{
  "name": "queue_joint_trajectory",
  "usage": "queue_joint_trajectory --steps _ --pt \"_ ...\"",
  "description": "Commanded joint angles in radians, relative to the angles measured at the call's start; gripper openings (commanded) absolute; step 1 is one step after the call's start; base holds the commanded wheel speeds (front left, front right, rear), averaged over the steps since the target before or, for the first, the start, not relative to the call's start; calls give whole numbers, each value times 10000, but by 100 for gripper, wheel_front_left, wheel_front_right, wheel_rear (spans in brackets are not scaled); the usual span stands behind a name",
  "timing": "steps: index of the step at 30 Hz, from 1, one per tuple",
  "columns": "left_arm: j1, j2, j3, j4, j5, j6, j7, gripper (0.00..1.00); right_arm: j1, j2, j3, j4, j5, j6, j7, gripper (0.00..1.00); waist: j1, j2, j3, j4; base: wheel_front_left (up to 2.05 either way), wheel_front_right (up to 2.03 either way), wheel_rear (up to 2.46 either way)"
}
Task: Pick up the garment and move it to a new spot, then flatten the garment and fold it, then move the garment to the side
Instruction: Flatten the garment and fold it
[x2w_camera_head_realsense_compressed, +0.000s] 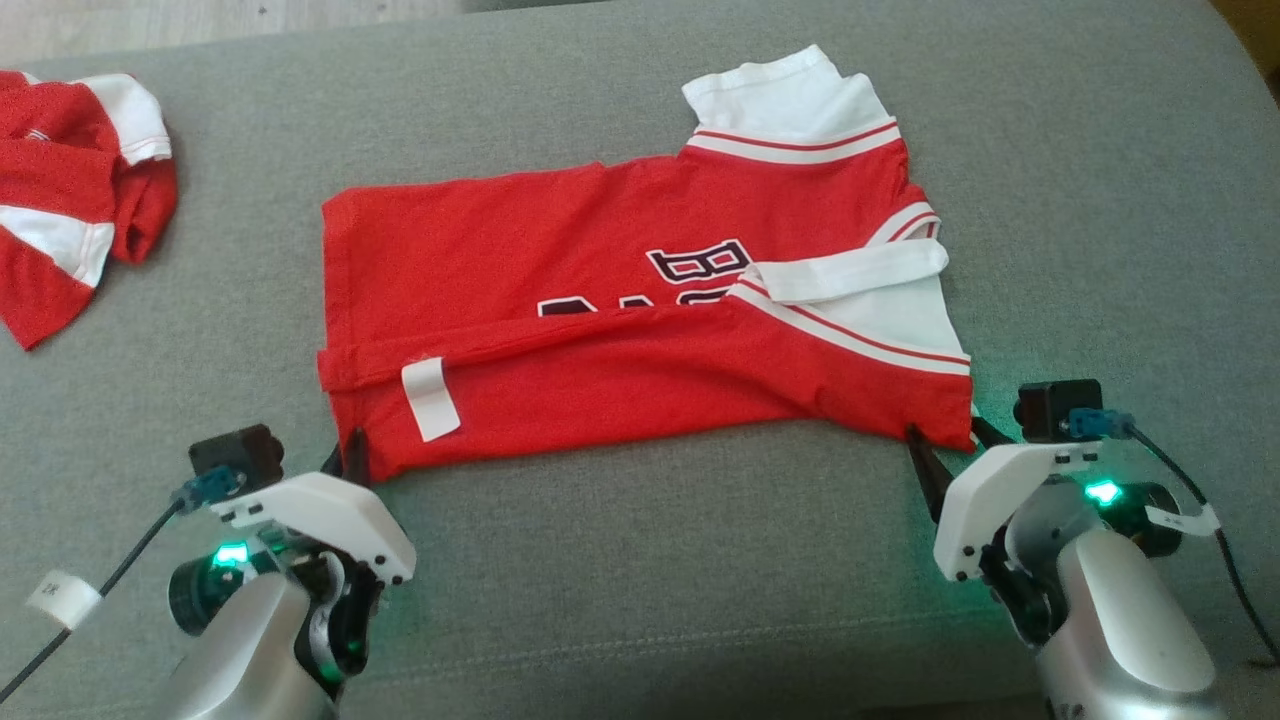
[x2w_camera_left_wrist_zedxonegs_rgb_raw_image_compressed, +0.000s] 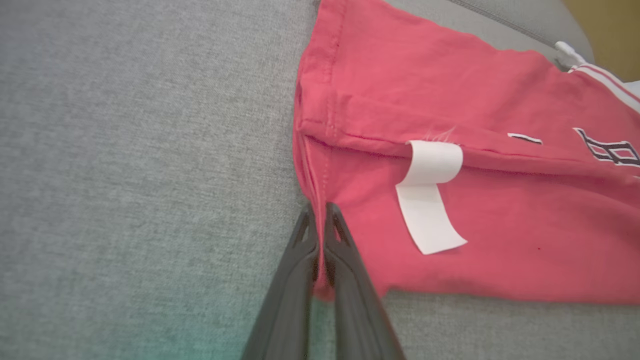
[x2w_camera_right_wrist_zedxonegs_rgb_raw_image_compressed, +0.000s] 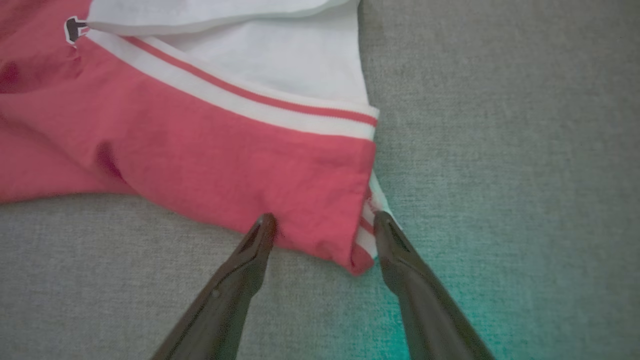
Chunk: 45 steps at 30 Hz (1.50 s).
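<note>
Left gripper (x2w_camera_head_realsense_compressed: 350, 452), at about 7 o'clock in the head view, is closed on the near left hem corner of the garment (x2w_camera_head_realsense_compressed: 620, 300); the left wrist view shows its two dark fingers pressed together with a sliver of red cloth pinched between them. Right gripper (x2w_camera_head_realsense_compressed: 946, 438), at about 4 o'clock, is open: in the right wrist view its fingertips stand apart on either side of the garment's near right corner, one tip at the red edge and the other against the white striped edge. The garment is a red shirt with white sleeves edged in red stripes. It lies spread across the middle of a grey fabric cushion (x2w_camera_head_realsense_compressed: 640, 580), with its near long edge folded over toward 12 o'clock. Dark lettering (x2w_camera_head_realsense_compressed: 700, 265) outlined in white sits near the centre; one character reads like a "B", while the row below it is cut off by the fold and cannot be read. A white label (x2w_camera_head_realsense_compressed: 430, 398) hangs from the folded edge toward 6 o'clock, near the left gripper; no writing can be made out on it. One white sleeve (x2w_camera_head_realsense_compressed: 790, 95) points toward 12 o'clock. A second red and white garment (x2w_camera_head_realsense_compressed: 75, 190) lies crumpled at 10 o'clock, well apart from the first. A green light (x2w_camera_head_realsense_compressed: 232, 553) glows on the left wrist.
</note>
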Motion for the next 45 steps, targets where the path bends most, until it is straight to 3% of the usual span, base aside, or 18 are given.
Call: queue_joint_trajectory --steps 1,4,5,8,9,17,26,33,34,35,36,37,45 --pt "-201 273 304 -272 -72 -26 -133 0 -151 69 140 -71 15 65 57 100 -1 0 -59 45 0 0 0" --pt "-117 371 322 -473 -93 -46 -145 0 -344 81 -55 421 -50 65 41 100 -1 0 -123 128 0 0 0" --pt "-89 409 319 -542 -92 -44 -129 0 -427 84 -105 576 -92 65 -2 87 -1 0 -143 160 0 0 0" --pt "6 547 315 -792 -93 0 -58 0 -800 99 -272 1202 -141 65 -108 12 -1 0 -219 232 0 0 0" --pt "25 574 317 -847 -96 11 -47 0 -895 101 -286 1344 -140 65 -119 0 -1 0 -244 242 0 0 0" --pt "265 971 390 -1595 -151 -6 57 0 -1251 -71 -221 1378 145 65 -529 0 -1 0 -534 228 0 0 0" --pt "1658 1912 94 -3398 -79 246 863 0 508 -557 140 -961 884 65 169 0 -1 0 -693 102 0 0 0" --pt "2300 2025 49 -4012 -115 665 1045 0 1409 -408 -110 -2123 872 65 652 0 -1 0 -495 7 0 0 0" --pt "2325 2016 56 -4035 -117 719 1046 0 1467 -364 -135 -2242 846 65 681 30 -1 0 -474 -4 0 0 0" --pt "2337 2018 59 -4052 -114 755 1049 29 1513 -319 -161 -2344 835 65 712 67 -1 0 -460 -17 0 0 0" --pt "2335 2046 43 -4066 -69 796 1054 70 1549 -274 -199 -2455 828 65 715 100 -1 0 -448 -31 0 0 0" --pt "2317 2084 32 -4099 -19 825 1052 100 1582 -239 -246 -2563 805 65 717 100 -1 0 -440 -41 0 0 0" --pt "1488 2873 516 -4896 191 945 1232 100 1602 -253 -605 -3803 596 65 841 100 -1 0 -217 -134 0 0 0"
